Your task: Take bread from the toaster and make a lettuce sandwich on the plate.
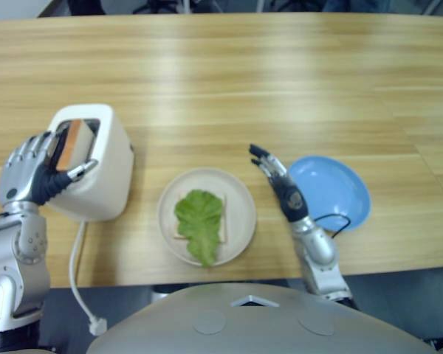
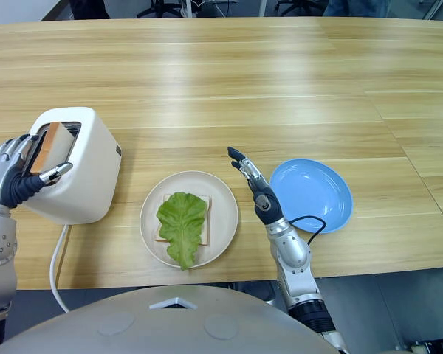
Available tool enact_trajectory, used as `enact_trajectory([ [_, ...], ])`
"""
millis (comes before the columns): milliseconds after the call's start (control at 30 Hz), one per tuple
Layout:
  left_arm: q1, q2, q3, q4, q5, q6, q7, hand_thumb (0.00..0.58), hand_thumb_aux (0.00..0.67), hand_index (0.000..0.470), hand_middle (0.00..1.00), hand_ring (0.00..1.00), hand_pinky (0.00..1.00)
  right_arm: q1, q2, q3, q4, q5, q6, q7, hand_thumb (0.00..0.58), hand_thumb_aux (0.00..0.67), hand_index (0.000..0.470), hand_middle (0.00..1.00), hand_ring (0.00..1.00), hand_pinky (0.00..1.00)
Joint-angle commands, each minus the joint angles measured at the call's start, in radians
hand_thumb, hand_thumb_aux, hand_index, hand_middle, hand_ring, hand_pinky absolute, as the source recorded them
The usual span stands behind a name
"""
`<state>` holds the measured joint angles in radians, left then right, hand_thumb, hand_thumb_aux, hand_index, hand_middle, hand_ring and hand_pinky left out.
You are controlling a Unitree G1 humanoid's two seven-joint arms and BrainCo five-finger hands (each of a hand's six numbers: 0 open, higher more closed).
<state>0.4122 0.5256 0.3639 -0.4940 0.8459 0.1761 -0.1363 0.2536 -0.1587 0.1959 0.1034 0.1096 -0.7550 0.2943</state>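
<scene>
My left hand (image 1: 31, 171), at the left edge of the frame, is open around the bread slice (image 1: 75, 140). My fingers are to its left and my thumb to its right, and the slice stands in the slot of the toaster (image 1: 107, 169), its top poking out.

The main risk, as I judge it, is in the lift. If I pull at an angle, the slice may catch on the slot's edge. It could then break, slip out of my pinch, or drag the toaster along and tip it. The toaster's cord (image 1: 77, 265) hangs over the near edge of the table (image 1: 244, 88) at lower left, so a snag there could tug the toaster too.

Right of the toaster, at lower centre, the plate (image 1: 240, 214) holds the bottom slice (image 2: 206, 221) with the lettuce (image 1: 199, 217) on it. The leaf overhangs the slice on the near side, so a top slice set down crooked could push it off.

My right hand (image 1: 280, 184) is open and holds nothing, fingers stretched out. It sits just right of the plate, between it and the blue dish (image 1: 332, 192), and a careless swing could knock either one.

I can read no writing. A small dark mark on the toaster's side is too small to make out.
</scene>
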Motion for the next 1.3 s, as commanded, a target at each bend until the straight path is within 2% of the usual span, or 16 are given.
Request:
enact_trajectory([
  [33,-0.002,-0.009,0.001,-0.001,0.014,0.017,0.009,0.172,0.108,0.074,0.0,0.0,0.0,0.0,0.005,-0.014,0.01,-0.006,-0.004,0.003,0.0,0.0,0.0,0.0,0.0,0.0],
  [67,-0.001,-0.01,0.001,-0.003,0.016,0.02,0.013,0.172,0.108,0.074,0.0,0.0,0.0,0.0,0.005,-0.015,0.01,-0.005,-0.004,0.005,0.0,0.0,0.0,0.0,0.0,0.0],
  [100,-0.002,-0.012,0.003,-0.006,0.013,0.019,0.018,0.062,0.037,0.025,0.0,0.0,0.0,0.0,0.005,-0.017,0.011,-0.006,-0.005,0.005,0.0,0.0,0.0,0.0,0.0,0.0],
  [200,-0.005,-0.014,0.0,-0.01,0.014,0.024,0.021,0.062,0.037,0.025,0.0,0.0,0.0,0.0,0.005,-0.019,0.014,-0.009,-0.007,0.006,0.0,0.0,0.0,0.0,0.0,0.0],
  [233,-0.007,-0.014,-0.007,-0.007,0.01,0.022,0.019,0.307,0.21,0.144,0.0,0.0,0.0,-0.001,0.006,-0.02,0.015,-0.009,-0.008,0.005,0.0,0.0,0.0,0.0,0.0,0.0],
  [267,-0.007,-0.015,-0.012,-0.007,0.008,0.02,0.018,0.307,0.21,0.144,0.0,0.0,0.0,-0.002,0.006,-0.021,0.016,-0.009,-0.009,0.005,0.0,0.0,0.0,0.0,0.0,0.0],
  [300,-0.007,-0.017,-0.016,-0.008,0.008,0.02,0.018,0.484,0.397,0.272,0.0,0.0,0.0,-0.003,0.006,-0.021,0.016,-0.009,-0.009,0.006,0.0,0.0,0.0,0.0,0.0,0.0],
  [367,-0.008,-0.02,-0.021,-0.009,0.005,0.016,0.021,0.534,0.481,0.33,0.0,0.0,0.0,-0.005,0.006,-0.023,0.02,-0.011,-0.009,0.005,0.0,0.0,0.0,0.0,0.0,0.0],
  [400,-0.012,-0.021,-0.022,-0.01,0.003,0.011,0.028,0.58,0.67,0.46,0.0,0.0,0.0,-0.007,0.007,-0.024,0.022,-0.015,-0.009,0.004,0.0,0.0,0.0,0.0,0.0,0.0],
  [767,-0.065,-0.045,-0.007,-0.001,-0.073,-0.077,0.137,0.58,0.67,0.46,0.0,0.0,0.0,-0.011,0.014,-0.033,0.028,-0.022,-0.014,0.004,0.0,0.0,0.0,0.0,0.0,0.0],
  [800,-0.073,-0.048,-0.003,0.001,-0.09,-0.09,0.149,0.58,0.67,0.46,0.09,0.09,0.09,-0.011,0.014,-0.033,0.028,-0.024,-0.015,0.004,0.0,0.0,0.0,0.0,0.0,0.0],
  [833,-0.082,-0.051,0.002,0.003,-0.107,-0.103,0.163,0.58,0.67,0.46,0.6,0.6,0.6,-0.011,0.014,-0.033,0.027,-0.026,-0.015,0.004,0.0,0.0,0.0,0.0,0.0,0.0],
  [867,-0.089,-0.054,0.008,0.003,-0.118,-0.117,0.182,0.58,0.67,0.46,0.87,0.87,0.87,-0.011,0.015,-0.033,0.027,-0.027,-0.016,0.004,0.0,0.0,0.0,0.0,0.0,0.0],
  [900,-0.098,-0.058,0.016,0.006,-0.141,-0.129,0.194,0.58,0.67,0.46,0.87,0.87,0.87,-0.011,0.015,-0.033,0.027,-0.029,-0.016,0.004,0.0,0.0,0.0,0.0,0.0,0.0],
  [933,-0.104,-0.06,0.024,0.007,-0.151,-0.142,0.211,0.58,0.67,0.46,1.0,1.0,1.0,-0.011,0.015,-0.033,0.026,-0.03,-0.016,0.004,0.0,0.0,0.0,0.0,0.0,0.0],
  [1300,-0.14,-0.094,0.14,0.028,-0.311,-0.276,0.326,0.58,0.67,0.46,1.0,1.0,1.0,-0.016,0.017,-0.035,0.011,-0.038,-0.009,0.005,0.0,0.0,0.0,0.0,0.0,0.0],
])
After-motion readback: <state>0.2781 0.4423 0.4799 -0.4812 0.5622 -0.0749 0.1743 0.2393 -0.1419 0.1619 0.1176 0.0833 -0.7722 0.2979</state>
